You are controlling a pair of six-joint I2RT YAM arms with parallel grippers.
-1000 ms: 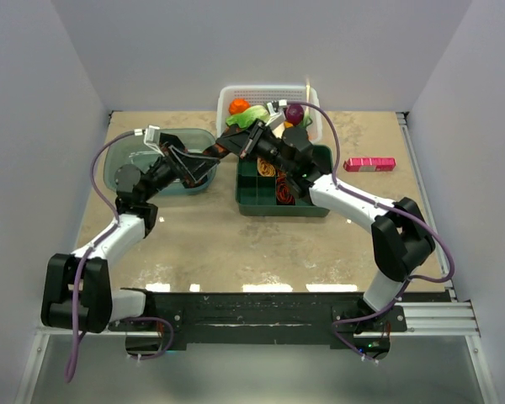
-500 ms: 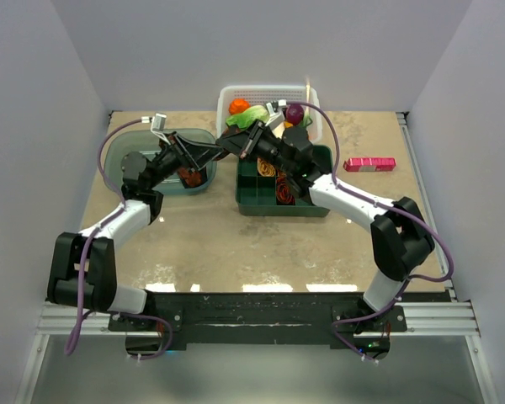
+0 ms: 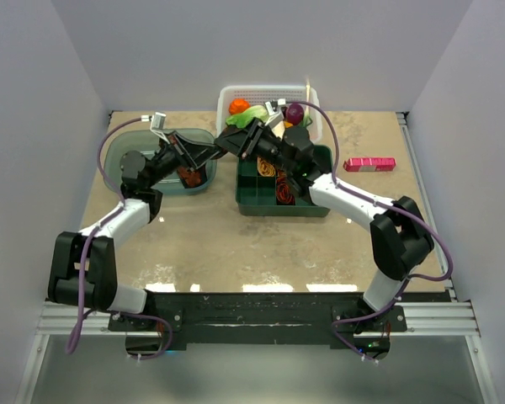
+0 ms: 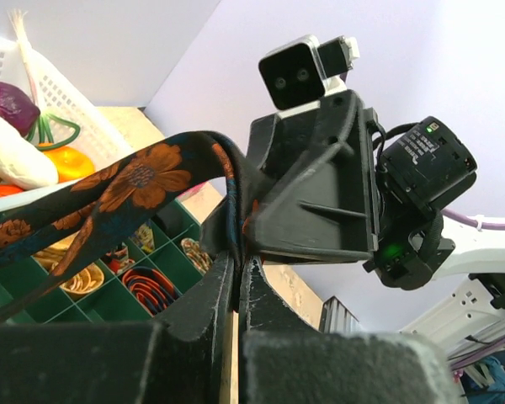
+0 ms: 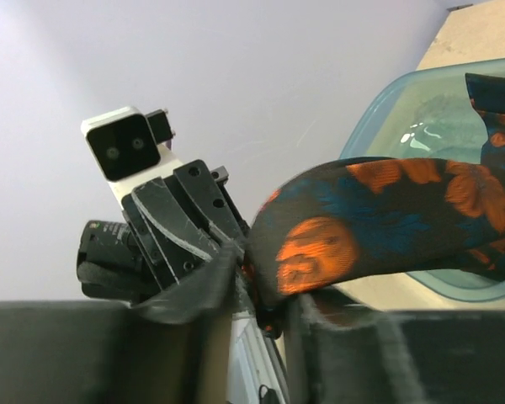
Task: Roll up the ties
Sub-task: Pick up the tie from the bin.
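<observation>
A dark tie with orange flowers (image 4: 126,181) hangs in the air between the teal bowl (image 3: 143,168) and the green divided tray (image 3: 282,209). Its tail drops into the bowl (image 5: 488,109). My left gripper (image 4: 237,257) is shut on a fold of this tie, and in the top view it (image 3: 212,153) meets my right gripper (image 3: 229,145) tip to tip. My right gripper (image 5: 265,290) has its jaws apart, and the tie's fold (image 5: 387,210) still lies between them. Rolled ties (image 4: 143,282) sit in the tray's compartments (image 3: 269,168).
A white basket (image 3: 269,91) of toy vegetables stands behind the tray. A pink box (image 3: 369,164) lies at the right of the table. Both arms cross above the bowl and the tray's left edge.
My left gripper closed on the tie. My right gripper's jaws have parted. The tie has stayed at the same height.
</observation>
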